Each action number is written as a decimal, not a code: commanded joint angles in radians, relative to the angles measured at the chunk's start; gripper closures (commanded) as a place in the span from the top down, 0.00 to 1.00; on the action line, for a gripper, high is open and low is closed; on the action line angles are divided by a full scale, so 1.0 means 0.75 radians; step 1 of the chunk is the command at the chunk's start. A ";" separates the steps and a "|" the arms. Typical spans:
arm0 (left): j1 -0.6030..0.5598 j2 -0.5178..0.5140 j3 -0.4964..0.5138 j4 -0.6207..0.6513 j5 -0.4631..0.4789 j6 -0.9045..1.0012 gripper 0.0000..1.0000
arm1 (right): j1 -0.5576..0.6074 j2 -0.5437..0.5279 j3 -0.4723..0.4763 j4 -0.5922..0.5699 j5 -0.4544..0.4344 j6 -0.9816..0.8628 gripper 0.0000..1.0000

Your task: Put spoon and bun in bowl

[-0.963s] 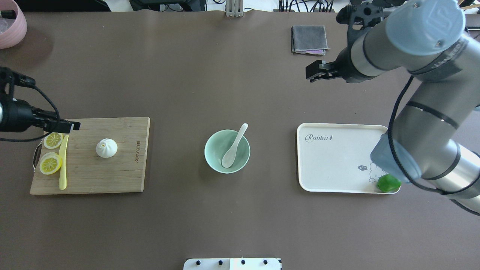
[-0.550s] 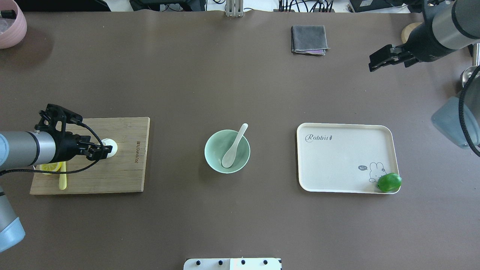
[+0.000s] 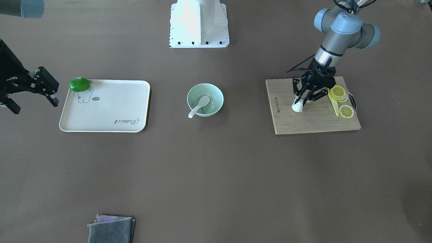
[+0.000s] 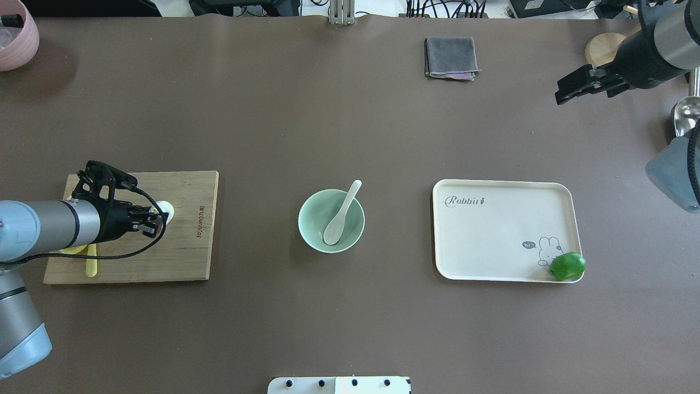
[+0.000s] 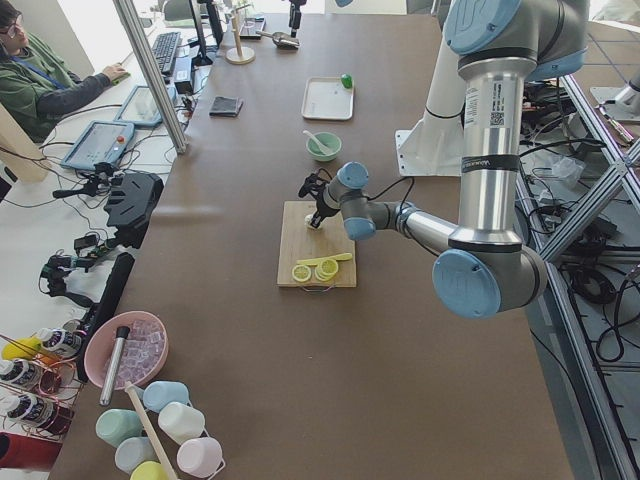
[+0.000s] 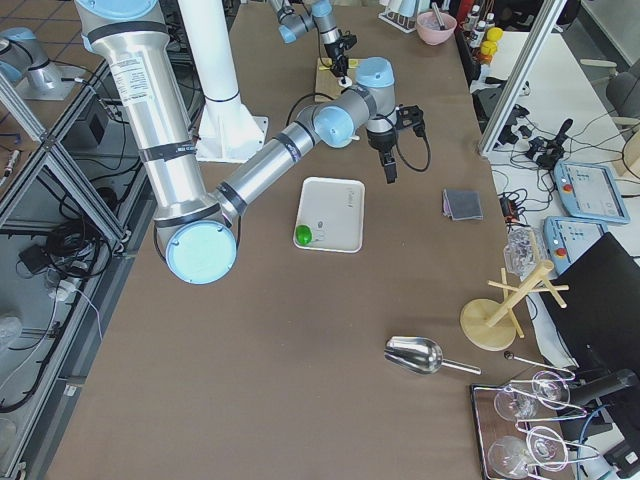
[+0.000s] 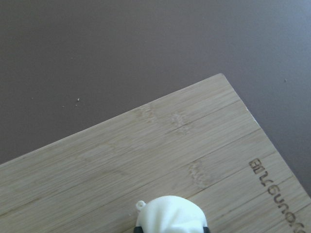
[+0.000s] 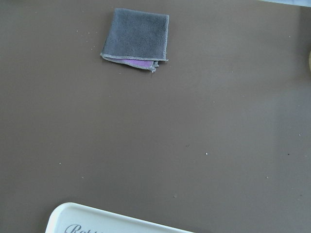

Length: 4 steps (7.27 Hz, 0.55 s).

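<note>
The white spoon [image 4: 339,216] lies with its scoop inside the mint-green bowl [image 4: 306,232] at the table's centre, handle resting on the rim; both also show in the front view, the spoon [image 3: 199,105] in the bowl [image 3: 216,98]. The white bun [image 4: 166,210] sits on the wooden cutting board [image 4: 186,246]. My left gripper [image 4: 156,219] is down on the board with its fingers against the bun's sides [image 3: 297,107]; the wrist view shows the bun [image 7: 171,216] between the fingertips. My right gripper [image 4: 566,90] hangs open and empty at the far right.
Lemon slices [image 3: 339,92] and a yellow-green knife [image 4: 91,265] lie on the board's outer side, partly under my left arm. A cream tray [image 4: 492,235] with a green lime [image 4: 567,266] sits right of the bowl. A grey cloth [image 4: 451,57] and a pink bowl [image 4: 16,33] sit at the far edge.
My left arm swung in over the board and came down with its fingers around the bun. My right arm pulled back from mid-table to the far right edge.
</note>
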 commanded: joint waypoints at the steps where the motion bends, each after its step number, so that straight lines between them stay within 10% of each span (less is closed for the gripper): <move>1: 0.002 -0.115 -0.072 0.013 -0.001 -0.201 0.00 | 0.023 -0.041 -0.001 0.000 0.002 -0.051 1.00; 4: 0.142 -0.414 -0.007 0.026 0.135 -0.421 0.00 | 0.085 -0.099 -0.026 -0.002 0.036 -0.174 1.00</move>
